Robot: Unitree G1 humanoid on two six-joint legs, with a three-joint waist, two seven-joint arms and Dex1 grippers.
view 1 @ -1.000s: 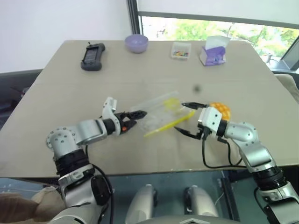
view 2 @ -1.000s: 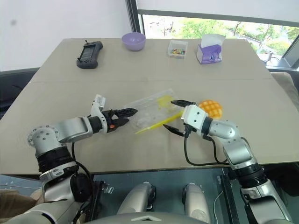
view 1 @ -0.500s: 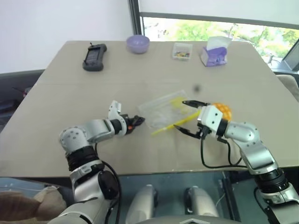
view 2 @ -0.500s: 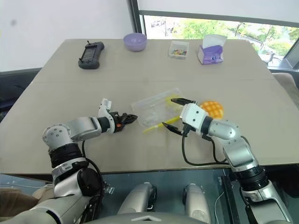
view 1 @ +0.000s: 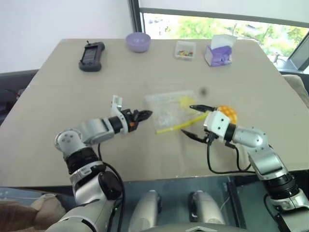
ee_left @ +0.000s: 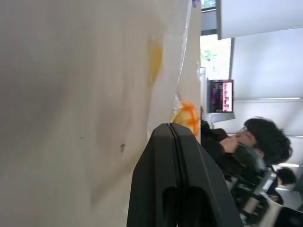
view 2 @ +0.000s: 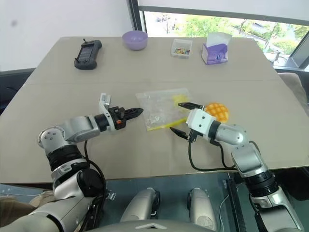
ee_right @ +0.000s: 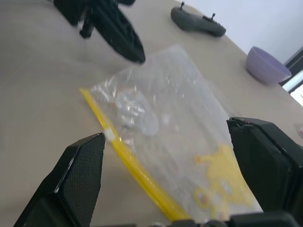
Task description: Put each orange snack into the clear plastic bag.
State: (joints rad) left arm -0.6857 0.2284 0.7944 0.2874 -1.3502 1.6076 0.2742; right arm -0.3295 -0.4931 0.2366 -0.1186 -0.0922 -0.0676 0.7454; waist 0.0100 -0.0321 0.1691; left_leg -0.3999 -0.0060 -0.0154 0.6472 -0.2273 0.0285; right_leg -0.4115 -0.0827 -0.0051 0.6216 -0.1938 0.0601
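You're risking the clear plastic bag slipping: left gripper is shut just beside its left edge, not holding it, right gripper gaping empty beside it.

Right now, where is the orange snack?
In the head views the orange snack lies on the table's right half, just behind the open right gripper and right of the clear plastic bag.

clear plastic bag lies mid-table, orange snack just to its right
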